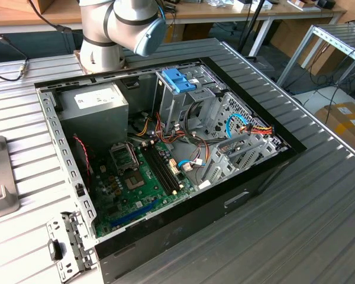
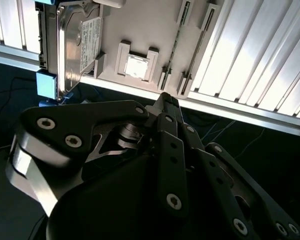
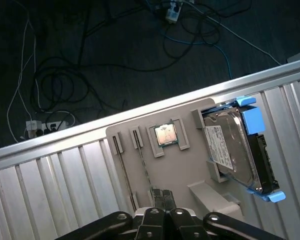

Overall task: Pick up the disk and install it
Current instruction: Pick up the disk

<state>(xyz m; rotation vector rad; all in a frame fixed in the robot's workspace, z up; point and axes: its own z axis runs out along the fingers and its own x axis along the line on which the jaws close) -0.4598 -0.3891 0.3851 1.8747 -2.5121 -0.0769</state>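
Disk [image 3: 235,147] is lying flat on the grey fixture plate [image 3: 184,171], just beside the processor chip [image 3: 165,134], in the first wrist view. Gripper [image 3: 164,197] is hovering near, jaws pressed together, empty. Clean pick is probably requiring spread jaws squared across blue rails [image 3: 251,120].

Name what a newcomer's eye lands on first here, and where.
The open computer case with its green motherboard sits mid-table in the exterior view. In both wrist views the disk, silver with blue rails, lies on a grey tray on the ribbed table, with the dark pincer poised apart from it.
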